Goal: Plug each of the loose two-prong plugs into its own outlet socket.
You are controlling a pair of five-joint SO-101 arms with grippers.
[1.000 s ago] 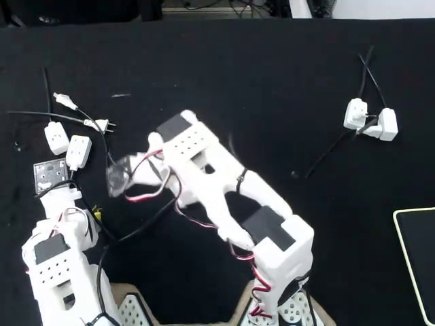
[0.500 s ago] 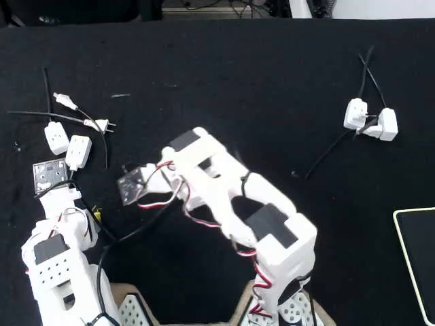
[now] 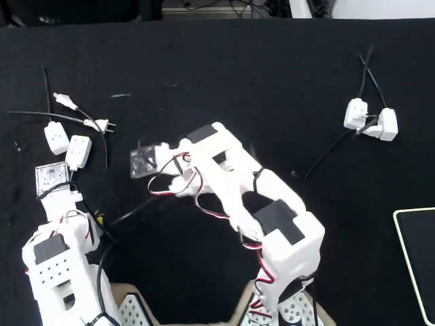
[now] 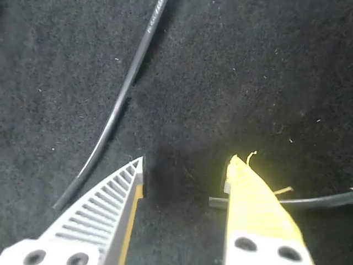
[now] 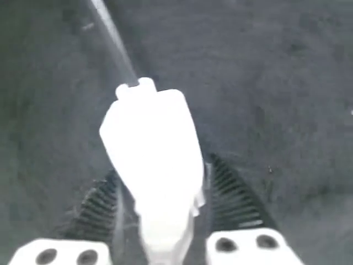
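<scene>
Two-prong plug [image 3: 64,100] and a second plug [image 3: 102,124], both small, white and loose on thin cords, lie far left of the right end effector [image 3: 144,161], toward the back of the black worktop [image 3: 238,75]. Two white outlet sockets [image 3: 56,138] [image 3: 78,151] sit side by side left of that end effector, nearer the front than the loose plugs. Left end effector [image 4: 187,165] hangs low over bare worktop, left of the right one and closer to the front edge, fingers spread with nothing between them; a black cable [image 4: 118,105] runs past one fingertip. Right end effector itself is near mid-worktop, pinching a white plug body [image 5: 151,149] between its ribbed fingers, with the cord leading off the far end. Well to its right and farther back, two white blocks [image 3: 370,121] rest touching each other, black cables crossing at them. At the far right edge, nearer the front, lies a dark tray [image 3: 408,221] with a pale rim.
</scene>
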